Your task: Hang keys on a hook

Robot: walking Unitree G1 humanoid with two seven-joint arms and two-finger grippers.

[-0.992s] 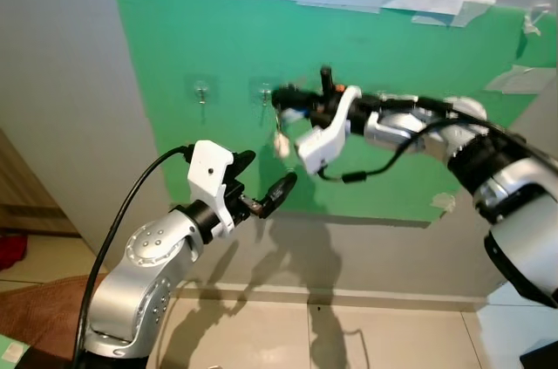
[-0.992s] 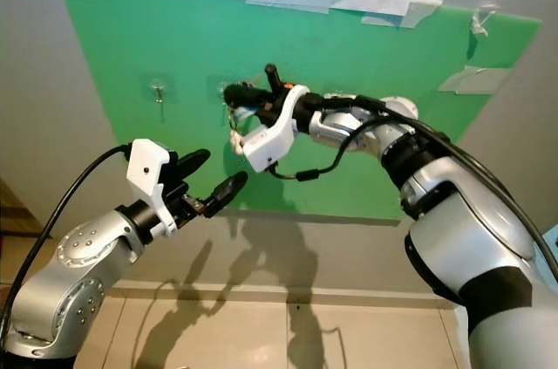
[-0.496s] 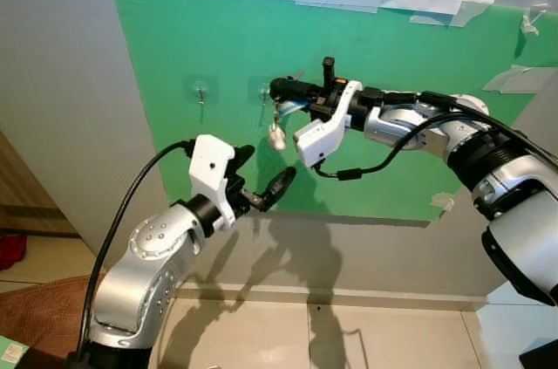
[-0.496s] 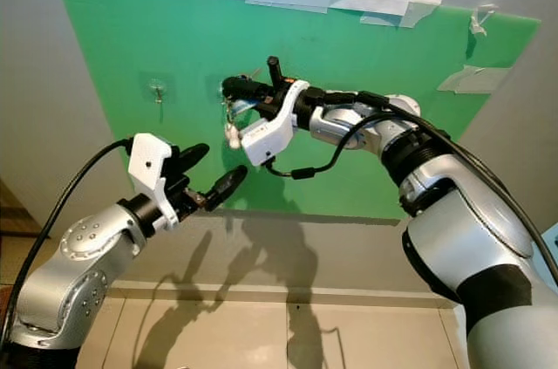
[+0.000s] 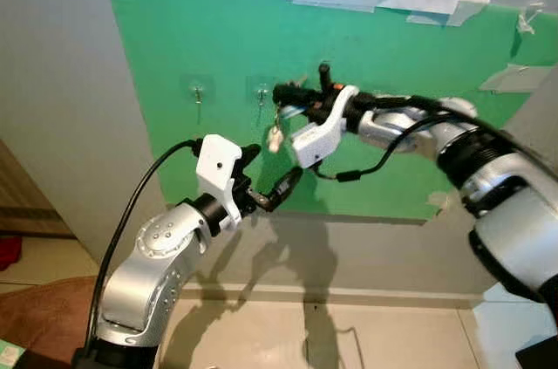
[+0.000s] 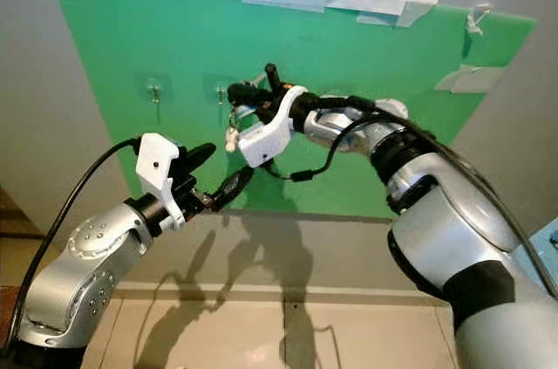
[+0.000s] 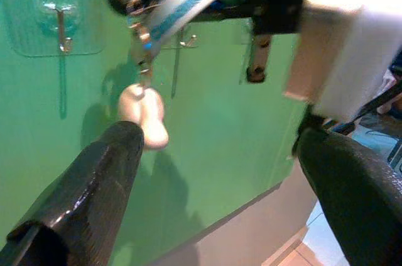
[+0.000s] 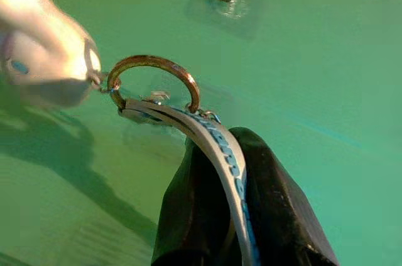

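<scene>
The right gripper (image 5: 281, 94) is presenting the keys (image 8: 151, 93) to the hook (image 5: 261, 94) on the green board (image 5: 392, 81); hanging is in hand. Its fingers are pinching the blue strap (image 8: 229, 153), the ring lying just beside the hook. The next move likely calls for slipping the ring over the hook tip. The left gripper (image 5: 270, 179) is hovering below, fingers spread wide, holding nothing.

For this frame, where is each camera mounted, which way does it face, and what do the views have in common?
Left and right eye views: on the head, facing the taped green wall board; both silver arms show.
Left wrist view: on the left wrist, looking between the open left gripper at the dangling white key fob.
Right wrist view: on the right wrist, looking along the right gripper, shut on the blue-patterned key strap with its brass ring.
Shared: the board's clear adhesive hook.
</scene>
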